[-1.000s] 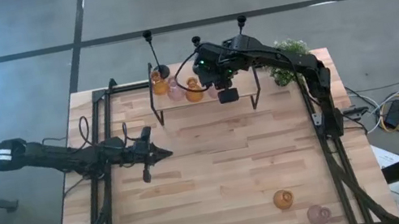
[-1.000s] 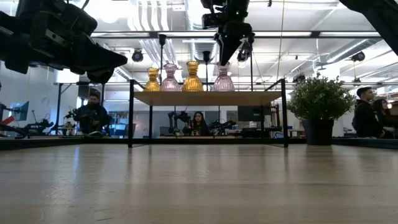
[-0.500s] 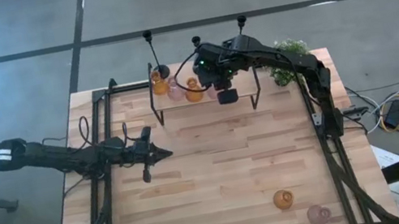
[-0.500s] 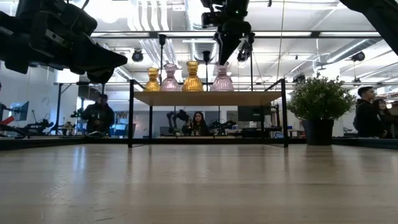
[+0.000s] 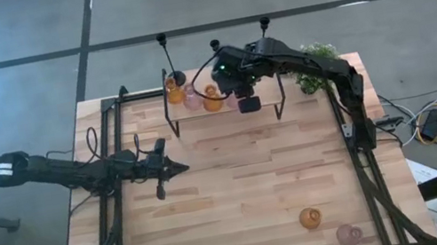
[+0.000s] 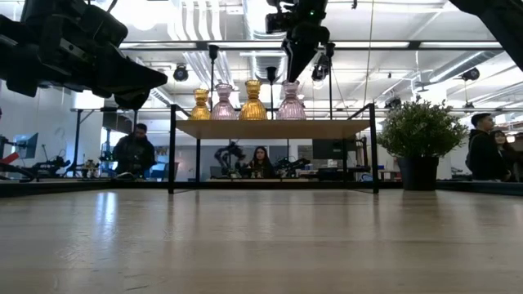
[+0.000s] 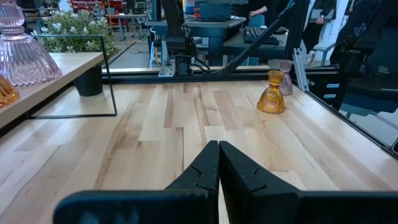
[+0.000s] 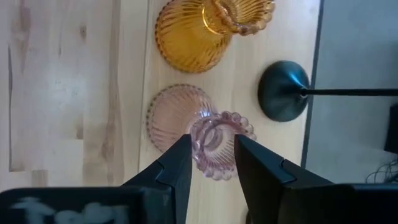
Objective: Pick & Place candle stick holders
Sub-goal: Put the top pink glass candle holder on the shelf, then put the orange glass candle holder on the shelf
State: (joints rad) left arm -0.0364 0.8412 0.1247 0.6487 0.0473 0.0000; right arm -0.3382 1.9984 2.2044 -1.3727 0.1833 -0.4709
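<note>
A wooden shelf (image 5: 225, 109) stands at the table's far side. On it stand two amber glass holders (image 6: 200, 104) (image 6: 252, 100) and two pink ones (image 6: 223, 101) (image 6: 291, 101), with black tall-stemmed holders (image 5: 177, 78) behind them. My right gripper (image 8: 212, 142) points steeply down over the right-hand pink holder (image 8: 217, 146), which stands upright on the shelf. Its fingers are apart, one at each side of the holder's top rim. An amber holder (image 5: 310, 217) and a pink holder (image 5: 348, 234) stand near the table's near right corner. My left gripper (image 5: 180, 168) hovers shut and level over the table's left half. My right gripper's fingers (image 8: 180, 163) stand at either side of the pink holder's scalloped top rim (image 8: 219, 163), coming from above. I cannot tell whether they touch it. The holder's ribbed base (image 8: 171, 115) rests on the shelf.
A small green plant (image 5: 314, 65) in a dark pot stands at the far right, beside the shelf. A black round base (image 8: 283, 90) sits close behind the pink holder. Bare wood stretches across the table's middle (image 5: 240, 191). People and benches show beyond the far edge.
</note>
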